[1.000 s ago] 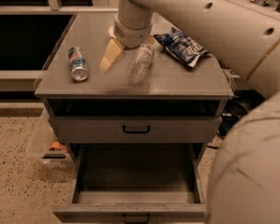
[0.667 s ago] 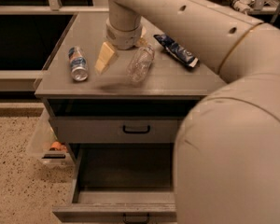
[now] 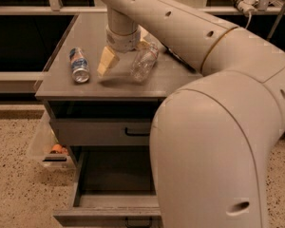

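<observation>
My gripper (image 3: 125, 54) hangs low over the grey cabinet top (image 3: 66, 87), its two tan fingers spread open with nothing between them. The left finger (image 3: 107, 61) points down between a can and a bottle. A clear plastic bottle (image 3: 143, 63) lies on its side just right of the gripper, close to the right finger. The silver and blue can (image 3: 79, 65) lies on its side to the left, apart from the gripper. My arm hides most of a dark snack bag (image 3: 175, 57) behind the bottle.
The cabinet's bottom drawer (image 3: 109, 212) stands pulled open; the drawer above it (image 3: 102, 132) is closed. A clear bin (image 3: 43, 148) with something orange inside sits on the speckled floor at the left. My large arm fills the right half of the view.
The arm has swung further across the view and now covers the snack bag. The gripper has shifted slightly left over the top; the can and bottle stay put.
</observation>
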Available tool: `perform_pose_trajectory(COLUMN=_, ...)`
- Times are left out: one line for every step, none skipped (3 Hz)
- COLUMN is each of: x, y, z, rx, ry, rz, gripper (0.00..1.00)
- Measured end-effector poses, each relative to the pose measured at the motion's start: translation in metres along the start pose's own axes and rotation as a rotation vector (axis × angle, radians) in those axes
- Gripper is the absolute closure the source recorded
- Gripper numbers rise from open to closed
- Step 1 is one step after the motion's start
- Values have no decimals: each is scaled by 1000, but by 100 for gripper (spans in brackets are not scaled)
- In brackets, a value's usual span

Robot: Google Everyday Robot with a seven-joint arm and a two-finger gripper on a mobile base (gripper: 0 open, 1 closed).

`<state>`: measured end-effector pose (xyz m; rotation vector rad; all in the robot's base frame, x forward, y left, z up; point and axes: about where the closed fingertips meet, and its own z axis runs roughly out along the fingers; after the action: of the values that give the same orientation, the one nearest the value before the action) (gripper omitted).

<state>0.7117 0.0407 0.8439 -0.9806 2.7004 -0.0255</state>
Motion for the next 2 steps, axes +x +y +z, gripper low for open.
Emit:
perform_pose_trajectory(x=2, y=-17, z=-13, rx=31, ry=-26, rz=33, gripper=0)
perform_pose_trajectory(x=4, y=-39, z=-40, rx=60, ry=-93, rz=83, gripper=0)
